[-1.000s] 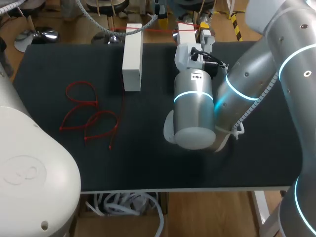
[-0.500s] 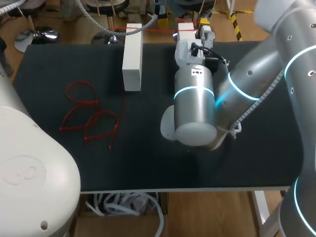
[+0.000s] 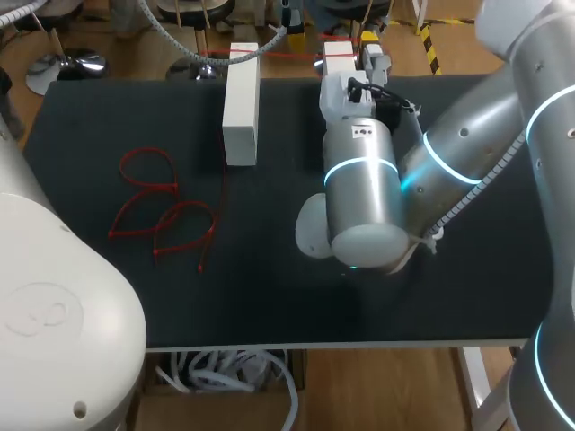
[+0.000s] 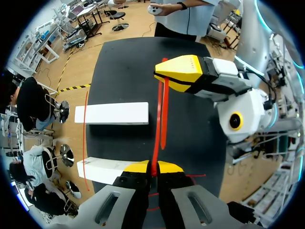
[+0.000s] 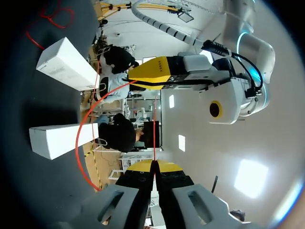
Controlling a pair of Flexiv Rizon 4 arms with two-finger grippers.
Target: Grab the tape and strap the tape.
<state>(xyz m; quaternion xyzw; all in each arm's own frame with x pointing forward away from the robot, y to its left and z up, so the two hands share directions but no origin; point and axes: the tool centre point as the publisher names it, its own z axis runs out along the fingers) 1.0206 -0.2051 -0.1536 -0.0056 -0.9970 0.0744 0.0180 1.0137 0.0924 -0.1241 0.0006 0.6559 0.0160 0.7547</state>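
Now, right arm (image 3: pixel 467 153) was found shifted slightly toward right edge of tabletop (image 3: pixel 269 296) versus a second ago. White box (image 3: pixel 241 103), second white box (image 3: pixel 339 56) and loose tape loops (image 3: pixel 166 211) near left edge were left unmoved. Red tape strand (image 4: pixel 159 119) was held slack along far edge. Left gripper (image 4: pixel 152 167) was pinched tight on one end, right gripper (image 5: pixel 153 164) clamped on other.

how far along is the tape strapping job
Grabbed: the thin red tape is pinched by both the left gripper and the right gripper, one strand slack between them. In hand: its slack part curves past the ends of the two white rectangular boxes. To do: drawing it tight round them.
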